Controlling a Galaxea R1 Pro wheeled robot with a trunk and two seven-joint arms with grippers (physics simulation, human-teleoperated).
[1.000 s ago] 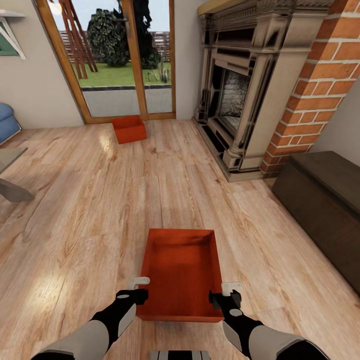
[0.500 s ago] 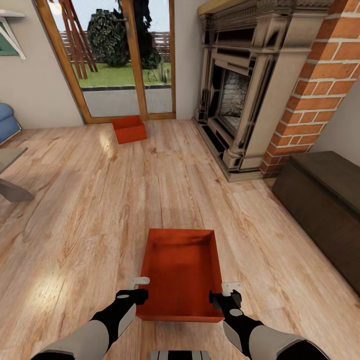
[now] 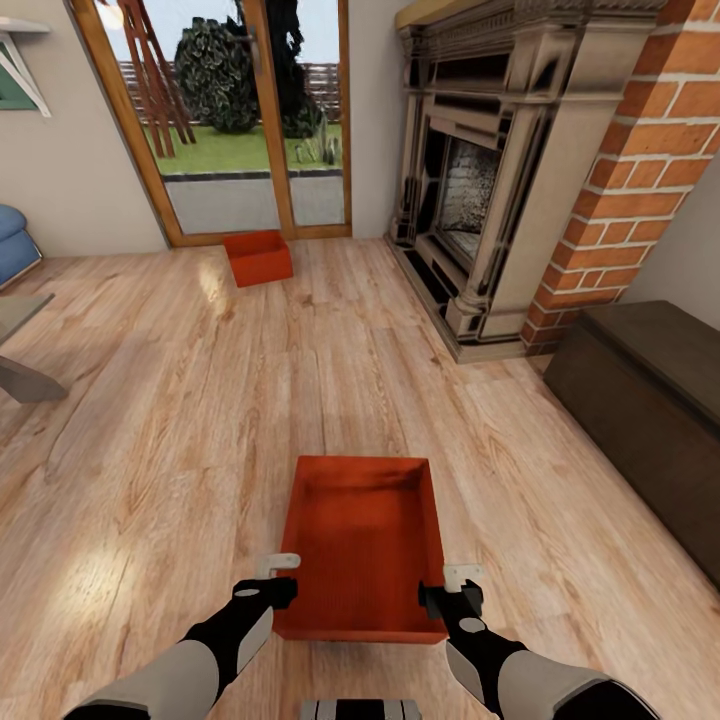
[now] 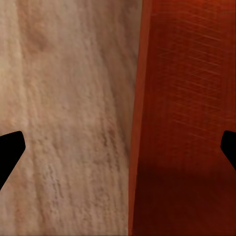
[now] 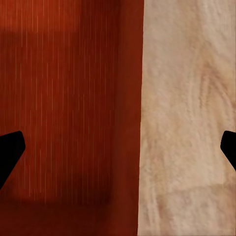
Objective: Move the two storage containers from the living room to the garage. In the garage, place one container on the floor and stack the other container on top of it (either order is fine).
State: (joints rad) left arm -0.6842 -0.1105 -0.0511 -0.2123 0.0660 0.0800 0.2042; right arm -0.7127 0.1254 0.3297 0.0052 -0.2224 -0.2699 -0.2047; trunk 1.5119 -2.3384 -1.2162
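One orange-red storage container (image 3: 362, 540) lies on the living room's light wood planks right in front of me. The second container (image 3: 258, 258) sits far off by the glass doors. My left gripper (image 3: 272, 580) stands open over the near container's left wall; in the left wrist view its dark fingertips (image 4: 11, 147) are spread wide, with the wall (image 4: 140, 118) between them. My right gripper (image 3: 452, 590) is open over the right wall in the same way, and the right wrist view shows the box's inside (image 5: 64, 98) and floor between spread fingertips (image 5: 11, 147).
A brick and stone fireplace (image 3: 480, 180) stands at the right, with a dark wooden chest (image 3: 650, 400) nearer along that wall. Glass doors (image 3: 240, 110) are at the back. A blue sofa (image 3: 12, 245) and a low table (image 3: 20, 350) sit at the left.
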